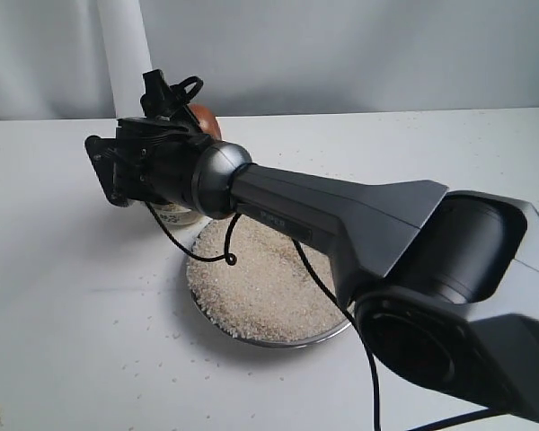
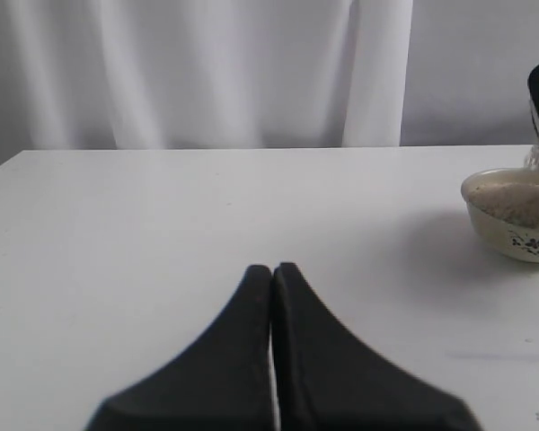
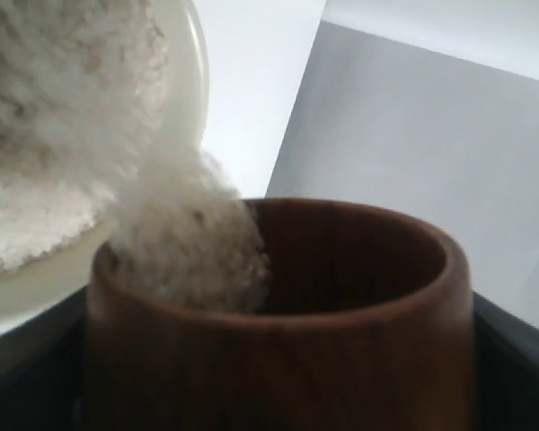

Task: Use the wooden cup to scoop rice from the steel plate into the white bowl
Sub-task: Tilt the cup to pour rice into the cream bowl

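Note:
My right gripper reaches across to the left, shut on the wooden cup, which is tilted above the white bowl. The wrist mostly hides the bowl. In the right wrist view, rice spills over the lip of the wooden cup into the white bowl, which holds a mound of grains. The steel plate lies under the arm, filled with rice. My left gripper hovers shut and empty over bare table, with the white bowl off to one side of it.
Loose grains are scattered on the white table left of the plate. A black cable hangs from the right arm over the plate. A white curtain backs the table.

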